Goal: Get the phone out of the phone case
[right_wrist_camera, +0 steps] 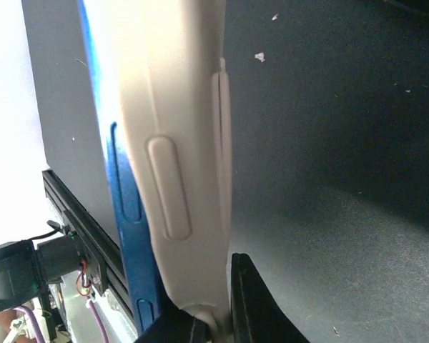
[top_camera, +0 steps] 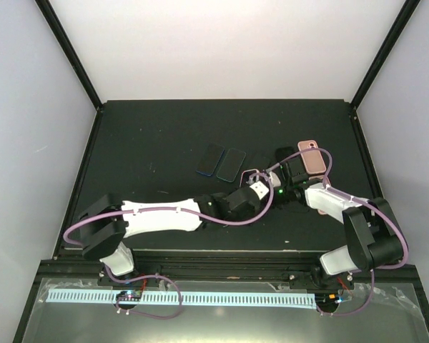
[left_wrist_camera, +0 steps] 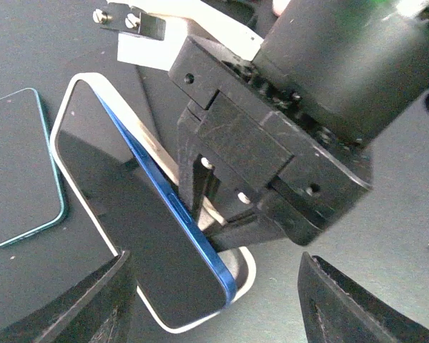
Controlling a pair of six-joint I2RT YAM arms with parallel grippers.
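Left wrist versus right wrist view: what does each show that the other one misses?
Only the left wrist view shows a teal-edged phone lying flat and the open left gripper. Only the right wrist view shows the side button mould on the white case. Both show the right gripper clamping the case, with the blue phone partly out.

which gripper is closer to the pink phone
Right. The right gripper, clamped on the white phone case, sits just left of the pink phone; the left gripper is farther off to the left.
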